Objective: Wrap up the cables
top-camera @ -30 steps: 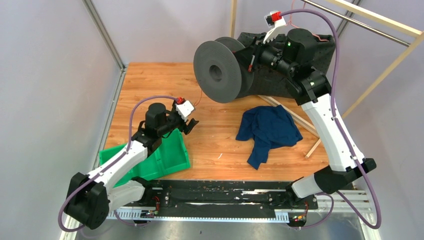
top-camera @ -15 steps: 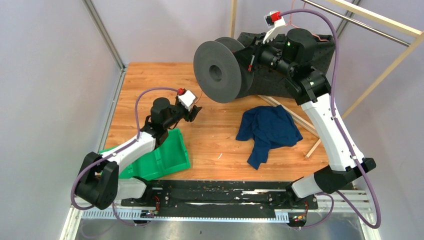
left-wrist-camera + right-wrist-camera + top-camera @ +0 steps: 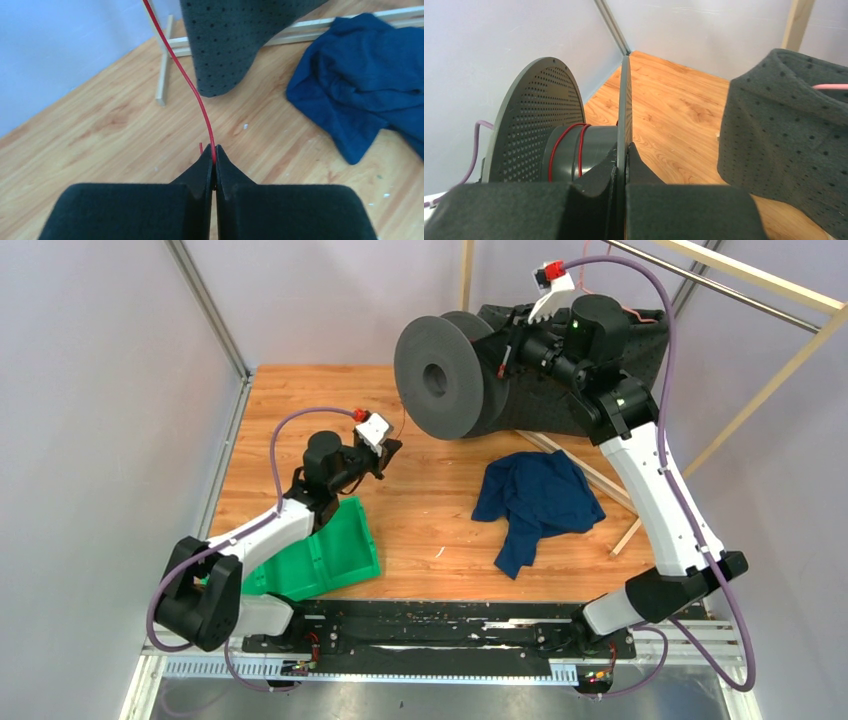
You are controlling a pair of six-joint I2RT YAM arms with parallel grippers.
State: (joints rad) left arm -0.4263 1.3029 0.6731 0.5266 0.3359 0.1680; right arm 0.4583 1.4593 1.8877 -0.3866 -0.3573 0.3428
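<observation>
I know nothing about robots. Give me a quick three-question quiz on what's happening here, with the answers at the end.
1. True or false: the left hand is shut on the red cable.
2. Where does the right hand grip the grey spool? A) by its core; B) by the edge of one disc; C) nowhere, as it hangs open.
3. Short answer: what lies crumpled on the table near the right arm?

Key: 1. True. 2. B. 3. A blue cloth.
</observation>
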